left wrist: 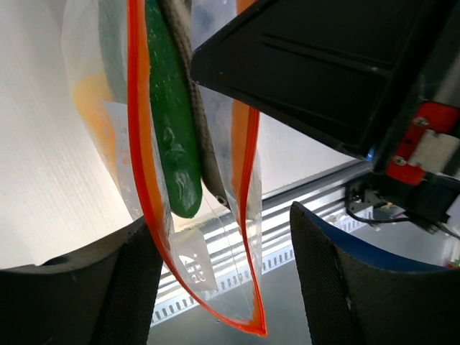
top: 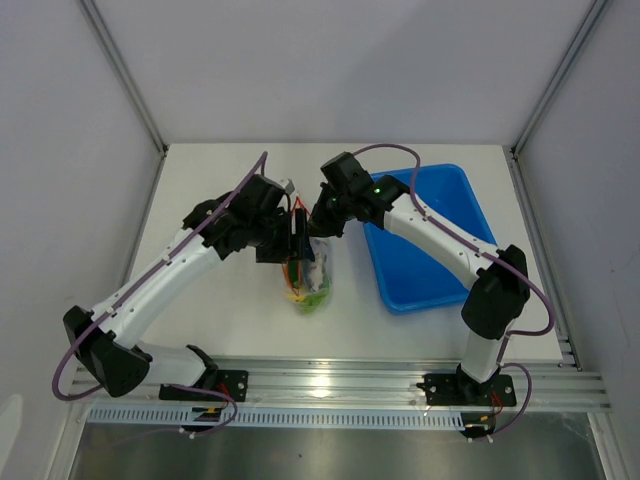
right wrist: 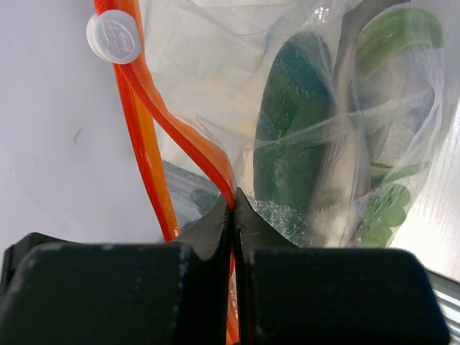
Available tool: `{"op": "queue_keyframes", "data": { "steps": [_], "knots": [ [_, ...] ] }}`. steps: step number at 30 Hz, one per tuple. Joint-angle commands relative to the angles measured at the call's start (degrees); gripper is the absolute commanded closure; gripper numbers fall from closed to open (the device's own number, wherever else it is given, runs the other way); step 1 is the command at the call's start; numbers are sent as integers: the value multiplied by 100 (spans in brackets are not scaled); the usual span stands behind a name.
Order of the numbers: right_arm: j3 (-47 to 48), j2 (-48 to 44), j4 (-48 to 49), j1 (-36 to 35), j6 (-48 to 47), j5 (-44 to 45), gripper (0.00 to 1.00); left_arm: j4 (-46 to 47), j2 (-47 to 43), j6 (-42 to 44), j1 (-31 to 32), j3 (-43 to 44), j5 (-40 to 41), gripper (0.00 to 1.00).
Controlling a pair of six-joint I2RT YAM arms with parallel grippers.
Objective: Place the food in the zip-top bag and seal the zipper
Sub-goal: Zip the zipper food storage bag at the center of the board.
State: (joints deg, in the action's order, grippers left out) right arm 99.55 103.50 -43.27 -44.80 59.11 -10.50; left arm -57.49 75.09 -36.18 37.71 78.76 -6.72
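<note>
Orange zipper (left wrist: 144,144) clenched by right pincer (right wrist: 233,208); left pincer (left wrist: 219,219) gapes around one zip-top bag (right wrist: 215,72)

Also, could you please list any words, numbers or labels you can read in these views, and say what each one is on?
Nothing can be read with certainty.
White print on the zip-top bag, left wrist view: a few tilted characters, too unclear to read.
White slider on the zipper, right wrist view: raised marks, too blurred to read.
Top view: no text visible.
</note>
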Motion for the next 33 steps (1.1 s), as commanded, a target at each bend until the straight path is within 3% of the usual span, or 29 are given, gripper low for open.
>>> {"op": "queue_keyframes", "data": {
  "steps": [1,10,20,28,30,33],
  "knots": [
    [346,-217,-68,-47,320,144,100,-271,111,-152,175,359,575,31],
    [337,-234,-147,-82,707,92,98,-192,313,-337,342,263,646,53],
    [337,-287,-147,-91,496,31,86,-139,463,-311,342,87,540,100],
    [364,-594,-384,225,-460,136,54,80,138,76,307,-264,260,100],
    [364,-848,-446,313,-1066,267,51,273,-46,269,272,-431,-82,99],
    [154,-1295,-402,541,-1891,321,35,212,-274,419,254,-537,-127,99]
  ]
}}
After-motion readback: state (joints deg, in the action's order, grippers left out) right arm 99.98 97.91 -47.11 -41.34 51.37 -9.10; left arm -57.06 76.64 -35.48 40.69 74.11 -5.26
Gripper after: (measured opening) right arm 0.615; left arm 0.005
